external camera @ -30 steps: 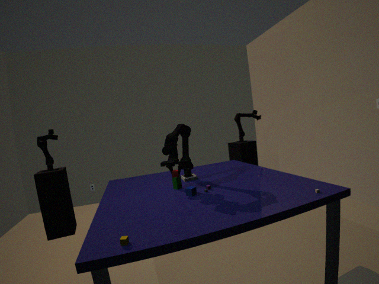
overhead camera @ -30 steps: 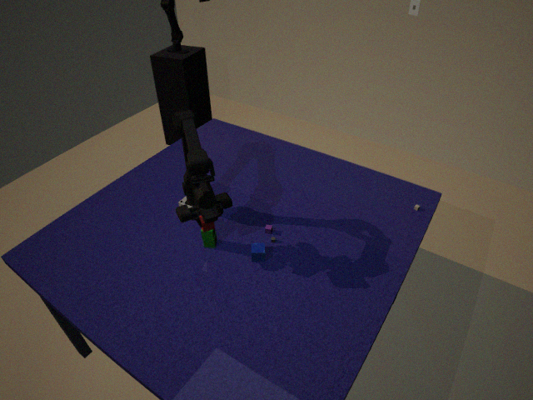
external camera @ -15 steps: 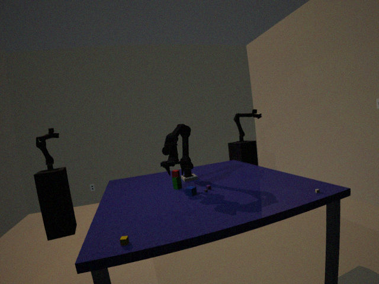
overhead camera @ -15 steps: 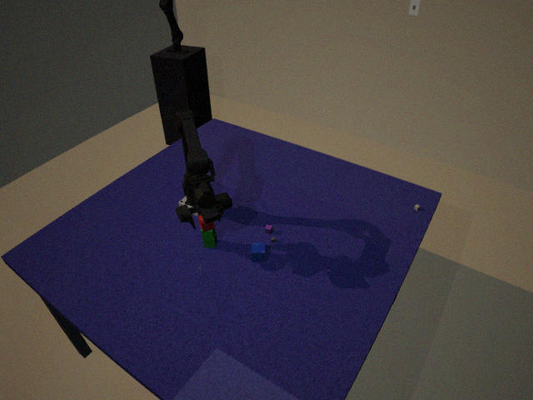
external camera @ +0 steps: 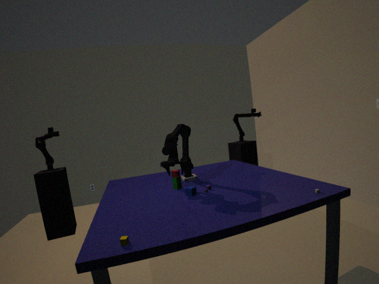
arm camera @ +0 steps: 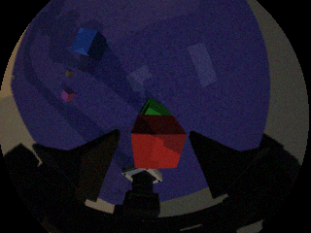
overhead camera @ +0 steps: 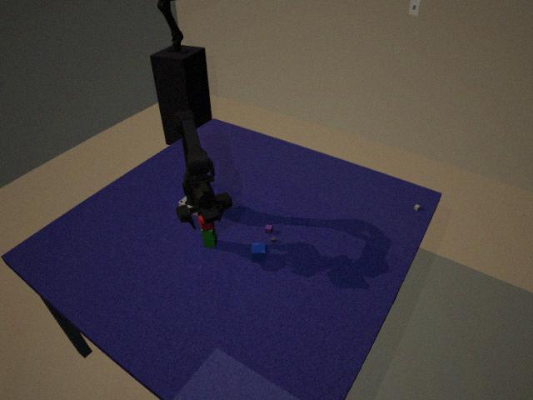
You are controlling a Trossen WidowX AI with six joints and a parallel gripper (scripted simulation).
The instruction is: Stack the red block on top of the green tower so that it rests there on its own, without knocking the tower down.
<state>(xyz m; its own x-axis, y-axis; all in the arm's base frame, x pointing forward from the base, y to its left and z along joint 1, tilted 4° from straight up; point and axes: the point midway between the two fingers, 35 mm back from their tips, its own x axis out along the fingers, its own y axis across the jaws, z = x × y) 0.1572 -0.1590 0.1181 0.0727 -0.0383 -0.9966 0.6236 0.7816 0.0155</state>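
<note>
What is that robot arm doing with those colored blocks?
It is building a little tower. The red block now sits on top of the green tower on the blue table. The gripper is open with its fingers spread on both sides of the red block, not squeezing it, so the block rests by itself. A blue block and a few tiny cubes lie nearby, untouched.
</note>
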